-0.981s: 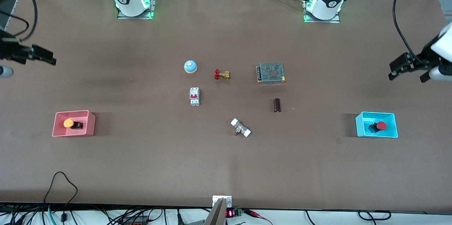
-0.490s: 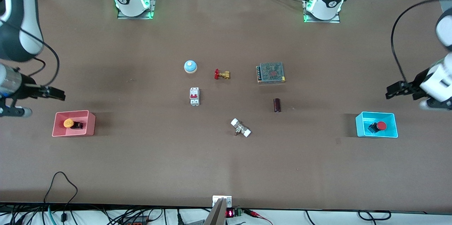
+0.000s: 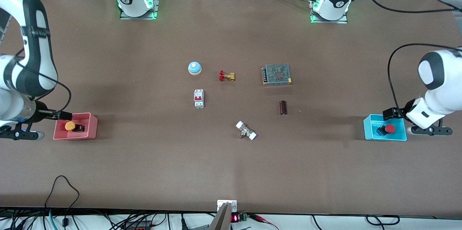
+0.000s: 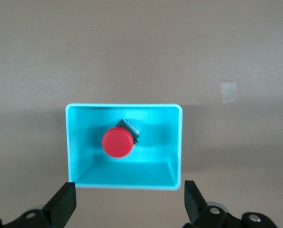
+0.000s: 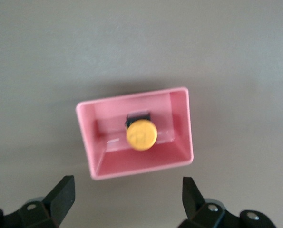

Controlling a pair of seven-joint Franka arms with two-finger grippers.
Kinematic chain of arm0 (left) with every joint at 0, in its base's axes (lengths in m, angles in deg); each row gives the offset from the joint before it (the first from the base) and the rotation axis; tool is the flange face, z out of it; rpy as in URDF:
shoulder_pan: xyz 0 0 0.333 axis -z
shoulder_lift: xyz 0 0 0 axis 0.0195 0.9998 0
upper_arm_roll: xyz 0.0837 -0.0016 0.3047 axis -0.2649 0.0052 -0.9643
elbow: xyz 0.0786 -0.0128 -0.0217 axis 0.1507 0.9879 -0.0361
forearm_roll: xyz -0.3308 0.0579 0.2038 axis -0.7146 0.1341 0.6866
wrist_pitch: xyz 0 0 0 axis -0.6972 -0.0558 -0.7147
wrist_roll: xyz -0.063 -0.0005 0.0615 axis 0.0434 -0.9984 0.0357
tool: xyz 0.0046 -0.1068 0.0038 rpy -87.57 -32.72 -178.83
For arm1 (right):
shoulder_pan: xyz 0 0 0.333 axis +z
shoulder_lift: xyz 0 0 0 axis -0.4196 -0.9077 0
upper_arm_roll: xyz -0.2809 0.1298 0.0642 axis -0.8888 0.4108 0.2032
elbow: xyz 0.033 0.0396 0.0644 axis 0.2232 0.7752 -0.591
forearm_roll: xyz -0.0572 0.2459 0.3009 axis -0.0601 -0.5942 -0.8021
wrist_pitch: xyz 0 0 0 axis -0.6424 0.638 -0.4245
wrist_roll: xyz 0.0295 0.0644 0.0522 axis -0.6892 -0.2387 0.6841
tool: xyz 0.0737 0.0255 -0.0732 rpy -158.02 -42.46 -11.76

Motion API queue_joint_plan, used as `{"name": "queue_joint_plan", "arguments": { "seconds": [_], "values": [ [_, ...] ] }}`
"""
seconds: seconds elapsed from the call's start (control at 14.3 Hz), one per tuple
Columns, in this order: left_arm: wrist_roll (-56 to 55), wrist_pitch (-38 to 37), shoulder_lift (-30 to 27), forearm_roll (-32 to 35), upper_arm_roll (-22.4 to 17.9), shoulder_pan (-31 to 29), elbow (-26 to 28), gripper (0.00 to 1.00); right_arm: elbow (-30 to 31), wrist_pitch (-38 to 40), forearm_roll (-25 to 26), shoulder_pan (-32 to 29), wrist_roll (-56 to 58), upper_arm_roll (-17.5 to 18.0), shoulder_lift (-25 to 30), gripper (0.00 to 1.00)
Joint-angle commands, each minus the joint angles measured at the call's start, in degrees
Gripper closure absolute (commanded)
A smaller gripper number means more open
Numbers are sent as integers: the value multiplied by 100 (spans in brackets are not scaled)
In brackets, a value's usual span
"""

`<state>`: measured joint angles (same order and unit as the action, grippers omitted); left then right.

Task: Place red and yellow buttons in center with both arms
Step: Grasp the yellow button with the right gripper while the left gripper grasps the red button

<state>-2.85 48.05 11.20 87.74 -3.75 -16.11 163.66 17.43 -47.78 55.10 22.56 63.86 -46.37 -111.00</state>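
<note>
Bench status: you will find the red button [image 3: 389,128] lying in the cyan bin [image 3: 370,129], which sits near the edge of the bench at the left arm's end. The yellow button [image 3: 70,126] lies in the pink bin [image 3: 92,127], near the edge at the right arm's end. The centre of the brown tabletop [image 3: 231,157] holds neither button.

Left gripper [image 4: 129,202]: it hangs over the cyan bin's rim. In the left wrist view you see its fingers [image 4: 64,205] spread wide, nearly as wide as the bin looks, holding nothing, with the red cap directly under the camera.

Right gripper [image 5: 127,199]: it hangs over the rim of the pink bin. In the right wrist view its fingers [image 5: 63,195] are likewise wide apart and empty, the yellow cap below them.

Around mid-bench you see a blue dome bell [image 3: 194,68], a red-handled brass valve [image 3: 226,76], a circuit breaker [image 3: 199,98], a mesh-covered power supply [image 3: 277,74], a dark cylinder [image 3: 283,107] and a white-ended fitting [image 3: 246,130].
</note>
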Motion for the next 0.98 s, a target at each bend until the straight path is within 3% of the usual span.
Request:
{"name": "queue_joint_plan", "arguments": {
  "seconds": [0.0,0.42,0.91],
  "values": [
    [12,474,410,130,23,-127,-137,0,-208,-361,-1,-118,346,63,-383,0],
    [4,1003,780,130,14,-145,-154,0,-208,-687,-19,-162,610,72,-683,0],
    [-5,968,824,148,-30,-136,-146,34,-208,-758,-71,-224,857,90,-867,0]
  ]
}}
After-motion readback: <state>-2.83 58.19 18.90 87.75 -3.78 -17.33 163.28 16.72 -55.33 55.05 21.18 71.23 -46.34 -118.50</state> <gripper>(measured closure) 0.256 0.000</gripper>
